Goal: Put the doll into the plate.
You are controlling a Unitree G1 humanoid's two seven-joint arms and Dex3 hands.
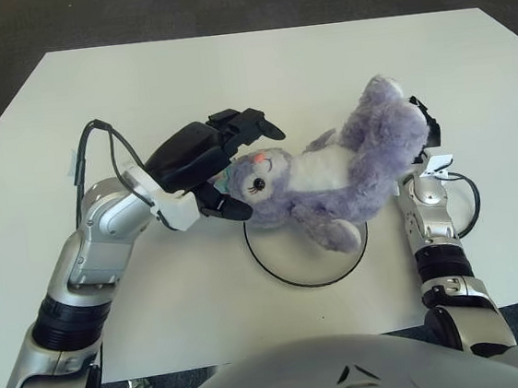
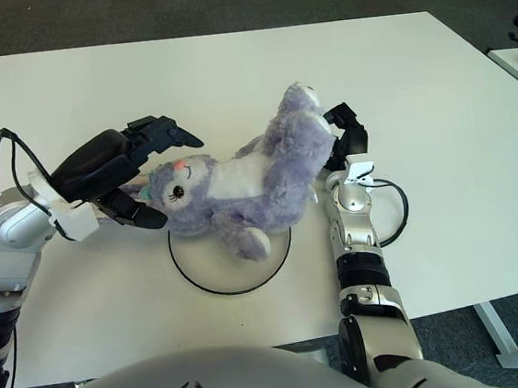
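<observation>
A purple doll [image 1: 331,172] lies on its back across the far rim of a plate [image 1: 286,270] (on a white bench [image 1: 228,77]), between both hands. Left hand [image 1: 228,165] fingers spread at its head; right hand [image 1: 419,131] rests beside its raised leg, finger state unclear.
</observation>
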